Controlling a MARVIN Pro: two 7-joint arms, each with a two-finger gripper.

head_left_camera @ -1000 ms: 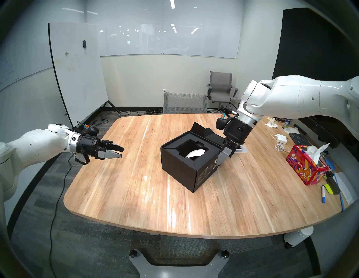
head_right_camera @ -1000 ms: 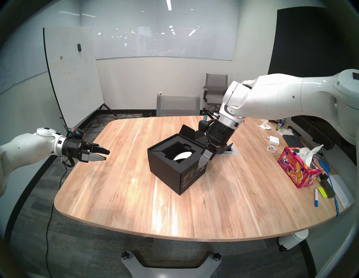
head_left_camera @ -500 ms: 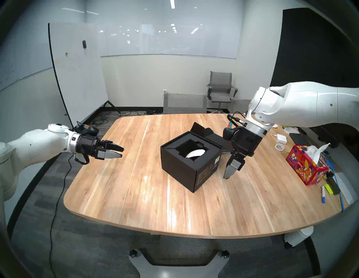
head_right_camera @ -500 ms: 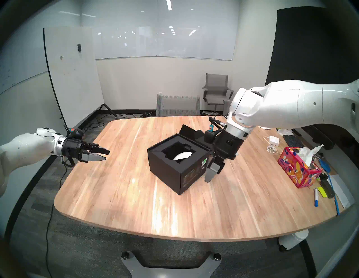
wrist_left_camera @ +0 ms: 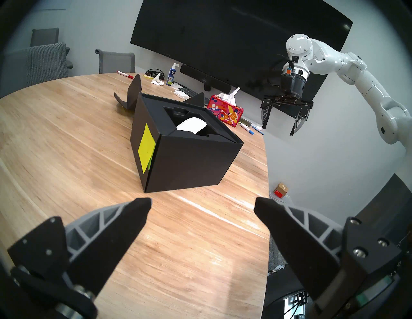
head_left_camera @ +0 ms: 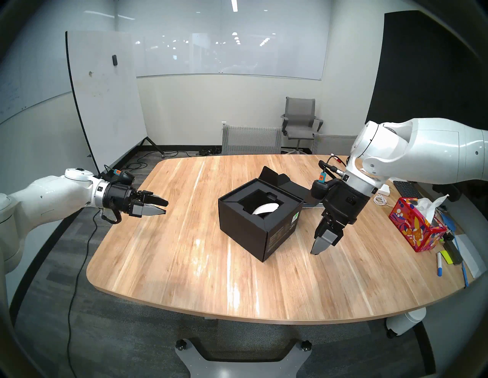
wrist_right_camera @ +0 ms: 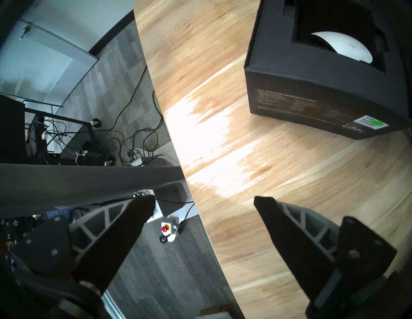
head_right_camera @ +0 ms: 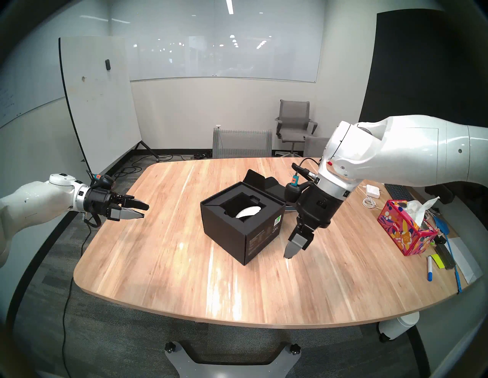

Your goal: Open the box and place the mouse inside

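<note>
Cool, even ceiling light fills my room; a bright strip lamp [head_left_camera: 234, 5] shines overhead. White glare streaks my glossy pale-wood tabletop [wrist_right_camera: 207, 142], strongest in my right wrist view. Fisheye bending and dark rims frame every view; my near fingertips [wrist_right_camera: 142, 211] look soft.

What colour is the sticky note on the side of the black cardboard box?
Yellow-green sticky note on the black cardboard box; clearest in the left wrist view.

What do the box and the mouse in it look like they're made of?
Box: matte black cardboard, going by its folded flaps and creased edges. Mouse: smooth white shell with a soft sheen, probably plastic. Table: varnished, wood-grained top with glare streaks; solid wood or laminate, I cannot tell.
</note>
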